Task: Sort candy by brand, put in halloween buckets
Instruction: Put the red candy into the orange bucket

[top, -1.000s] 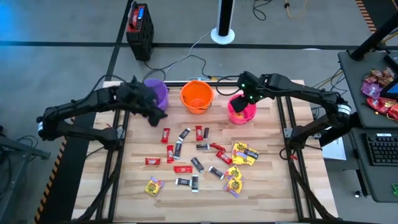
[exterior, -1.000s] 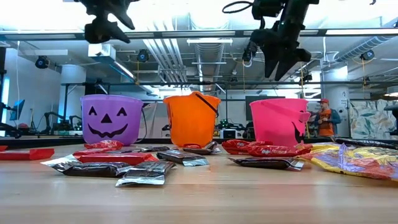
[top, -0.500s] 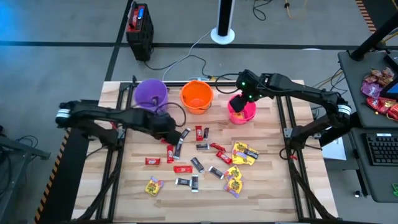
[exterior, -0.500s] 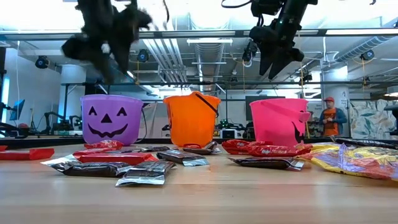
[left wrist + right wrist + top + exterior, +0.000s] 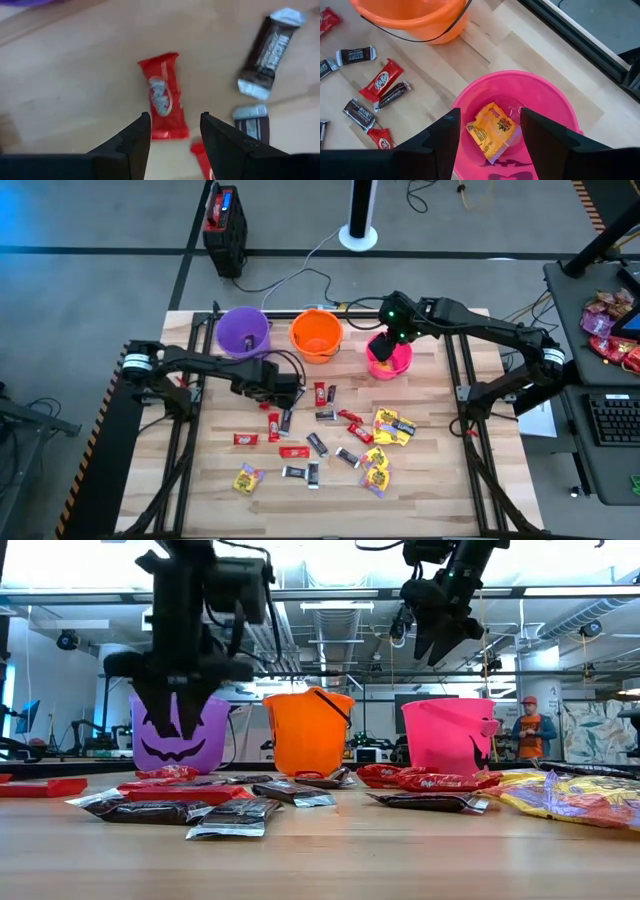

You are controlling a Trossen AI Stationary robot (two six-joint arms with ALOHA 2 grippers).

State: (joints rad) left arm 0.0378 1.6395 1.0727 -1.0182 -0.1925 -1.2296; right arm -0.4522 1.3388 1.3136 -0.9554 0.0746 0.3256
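- Your left gripper [image 5: 171,131]: jaws spread and holding nothing, low over the table [image 5: 430,480], directly above a red bar [image 5: 162,95] lying flat; a dark bar [image 5: 269,51] lies beside it.
- Your right gripper [image 5: 489,131]: jaws released, nothing between them, hovering over the pink bucket [image 5: 560,107].
- Pink bucket contents: one yellow packet [image 5: 492,129] on its floor.
- Orange bucket [image 5: 317,334] and purple bucket [image 5: 243,330]: in a row with the pink one along the table's far edge.
- Remaining candy [image 5: 318,442]: red bars, dark bars and yellow packets scattered mid-table, in front of the buckets.
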